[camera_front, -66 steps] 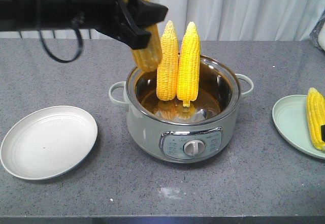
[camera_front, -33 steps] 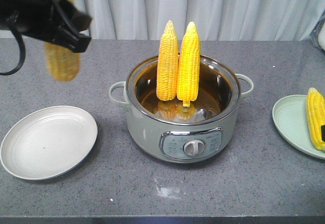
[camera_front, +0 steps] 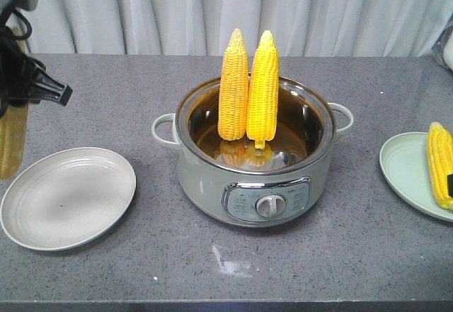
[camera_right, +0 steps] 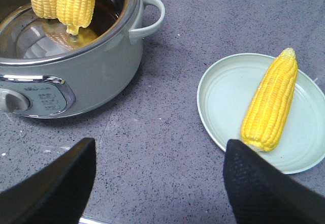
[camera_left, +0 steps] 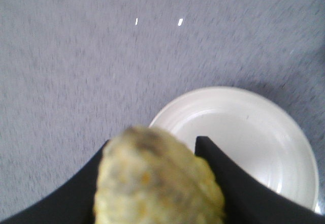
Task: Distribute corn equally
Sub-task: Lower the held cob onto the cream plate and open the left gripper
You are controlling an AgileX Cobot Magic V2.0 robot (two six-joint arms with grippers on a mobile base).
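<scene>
The corn cob (camera_front: 13, 142) hangs straight up and down, pinched in our left hand (camera_left: 152, 144), up by the left rim of the white plate (camera_front: 67, 199) on the surface, so we think it must go right and down.

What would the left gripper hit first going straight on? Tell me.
Probably the rim of the white plate, with the held cob touching first; depth is unclear, so possibly the table beside it.

Two cobs (camera_front: 233, 93) upright in pot (camera_front: 205, 185); left plate (camera_front: 67, 199) beside; single cob (camera_front: 440, 163) on right plate (camera_front: 403, 165).
</scene>
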